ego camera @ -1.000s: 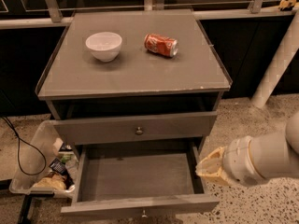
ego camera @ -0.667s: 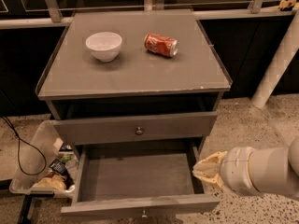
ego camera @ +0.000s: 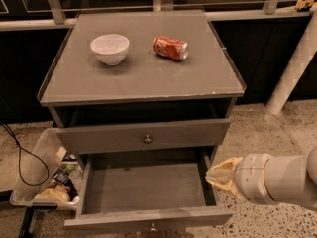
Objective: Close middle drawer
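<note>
The middle drawer (ego camera: 148, 217) is pulled far out of the grey cabinet (ego camera: 143, 78). Its shallow box is empty, and its flat front with a small round knob (ego camera: 152, 227) lies at the bottom edge of the view. Above it the top drawer (ego camera: 143, 137) stands slightly out, with its own knob in the middle. The lowest drawer is hidden under the open one. My gripper (ego camera: 219, 175), yellowish at the tip of a white arm, is at the right of the open drawer, close to its right side wall, near the cabinet's front.
A white bowl (ego camera: 110, 48) and a red soda can (ego camera: 170, 47) lying on its side rest on the cabinet top. A clear bin of snack packets (ego camera: 47, 180) and a black cable (ego camera: 25, 157) are on the floor at the left. A white post (ego camera: 292, 68) stands at the right.
My arm has barely moved, the gripper staying close to the open drawer's right side wall. The drawers have not moved.
</note>
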Controlling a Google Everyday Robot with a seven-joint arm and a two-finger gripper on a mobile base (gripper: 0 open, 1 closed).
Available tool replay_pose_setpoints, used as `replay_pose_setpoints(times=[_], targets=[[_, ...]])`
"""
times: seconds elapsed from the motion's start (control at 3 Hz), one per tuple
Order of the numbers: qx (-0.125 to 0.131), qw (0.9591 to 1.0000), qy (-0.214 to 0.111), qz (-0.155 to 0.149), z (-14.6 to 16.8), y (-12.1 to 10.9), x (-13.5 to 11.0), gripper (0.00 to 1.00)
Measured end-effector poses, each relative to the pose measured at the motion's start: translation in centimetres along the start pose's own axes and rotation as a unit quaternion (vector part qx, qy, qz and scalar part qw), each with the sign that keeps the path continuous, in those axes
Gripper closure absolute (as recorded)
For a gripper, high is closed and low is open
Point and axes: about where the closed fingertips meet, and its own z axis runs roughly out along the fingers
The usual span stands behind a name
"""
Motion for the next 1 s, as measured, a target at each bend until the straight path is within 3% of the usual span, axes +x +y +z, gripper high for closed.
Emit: replay_pose_setpoints(times=[0.33, 0.67, 1.0], targets=[[-0.007, 0.9999, -0.007, -0.008, 0.9, 1.4, -0.2, 1.0], [-0.019, 0.9997, 0.007, -0.014, 4.4, 4.3, 1.8, 1.0], [-0.022, 0.9993, 0.03, -0.004, 9.1, 7.3, 6.0, 1.0]])
